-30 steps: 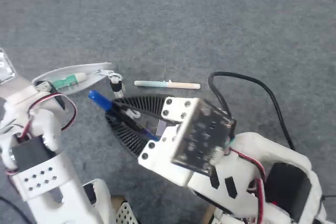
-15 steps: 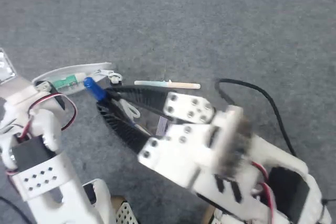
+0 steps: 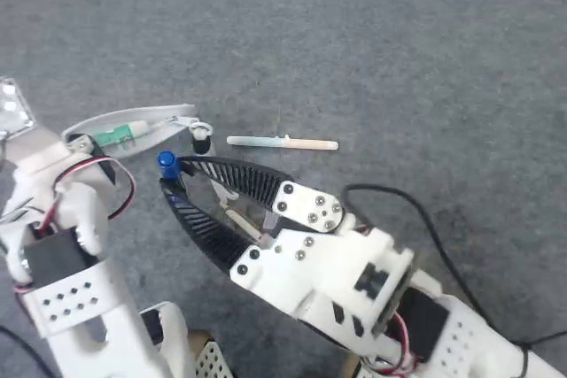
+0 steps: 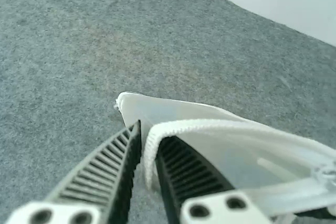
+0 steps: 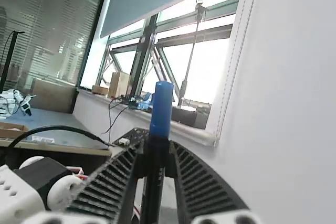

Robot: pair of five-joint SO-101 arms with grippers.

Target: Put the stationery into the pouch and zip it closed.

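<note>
Translucent white pouch point(image 3: 133, 126) held up by the left gripper with mouth gaping, green-labelled item point(image 3: 113, 137) sitting inside. Blue-capped pen point(image 3: 166, 160) pointing cap-up just beside pouch's zipper end. Pale pen point(image 3: 282, 142) lying flat near pouch, apart.

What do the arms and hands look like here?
Both arms are white printed plastic with visible screws. The right hand has black ribbed fingers and a black cable behind it. The left hand has the same fingers; its arm carries red and black wires and diamond-shaped cutouts.
</note>
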